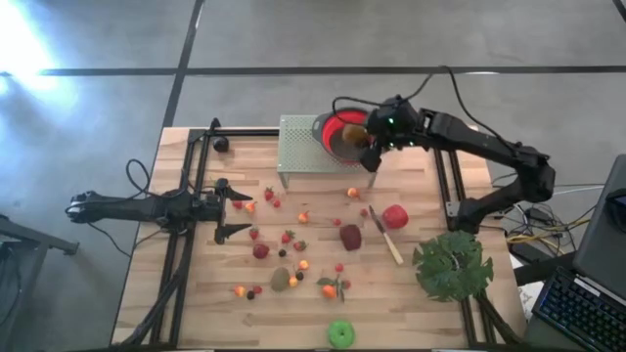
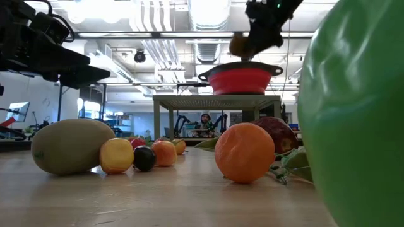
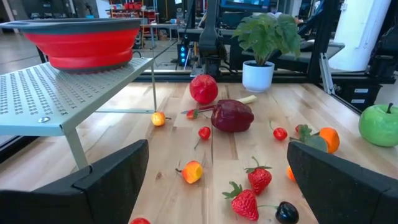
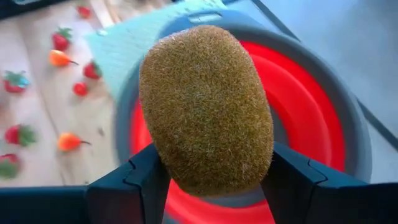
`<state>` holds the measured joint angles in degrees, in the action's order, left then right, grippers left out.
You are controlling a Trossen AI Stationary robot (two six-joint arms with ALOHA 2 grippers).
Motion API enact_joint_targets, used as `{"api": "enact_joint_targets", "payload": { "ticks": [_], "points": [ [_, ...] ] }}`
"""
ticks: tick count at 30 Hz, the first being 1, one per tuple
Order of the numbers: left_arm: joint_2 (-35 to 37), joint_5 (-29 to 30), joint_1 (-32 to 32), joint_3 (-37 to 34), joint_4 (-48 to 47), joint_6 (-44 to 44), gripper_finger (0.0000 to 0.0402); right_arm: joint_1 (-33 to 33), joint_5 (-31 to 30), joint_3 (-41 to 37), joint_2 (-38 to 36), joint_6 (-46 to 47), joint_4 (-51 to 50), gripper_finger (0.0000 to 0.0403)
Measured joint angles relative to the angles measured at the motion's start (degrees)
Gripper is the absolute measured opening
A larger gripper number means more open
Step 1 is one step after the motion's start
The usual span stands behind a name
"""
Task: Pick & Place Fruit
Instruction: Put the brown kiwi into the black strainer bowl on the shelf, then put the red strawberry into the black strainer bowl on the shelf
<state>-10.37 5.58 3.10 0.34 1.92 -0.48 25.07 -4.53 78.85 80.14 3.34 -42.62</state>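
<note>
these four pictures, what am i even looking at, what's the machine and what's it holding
It is one moment seen by four cameras: one above the table, one at table-top height, and one on each wrist of the robot's two dark arms. The right gripper holds a brown kiwi over a red bowl, which sits on a pale perforated stand. The left gripper waits open at the left side of the wooden table. Small toy fruit lies scattered there: strawberries, a red apple, a green apple, another kiwi and a dark maroon fruit. There is also a knife and a potted green plant.
</note>
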Motion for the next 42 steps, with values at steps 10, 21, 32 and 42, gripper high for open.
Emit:
{"api": "enact_joint_targets", "payload": {
  "ticks": [10, 21, 32, 42],
  "points": [
    [0.0, 0.0, 0.0, 0.0, 0.0, 0.0, 0.0388, 6.2, 2.1, 0.5, 6.4, -1.6, 1.3, 0.0204],
    [0.0, 0.0, 0.0, 0.0, 0.0, 0.0, 0.0388, 8.4, 2.0, 0.5, 9.7, -1.9, 1.2, 0.0206],
    [0.0, 0.0, 0.0, 0.0, 0.0, 0.0, 0.0388, 8.3, 2.0, 0.5, 9.2, -1.8, 1.2, 0.0265],
    [0.0, 0.0, 0.0, 0.0, 0.0, 0.0, 0.0388, 7.8, 2.0, 0.5, 6.5, -2.7, 1.3, 0.0293]
  ]
}}
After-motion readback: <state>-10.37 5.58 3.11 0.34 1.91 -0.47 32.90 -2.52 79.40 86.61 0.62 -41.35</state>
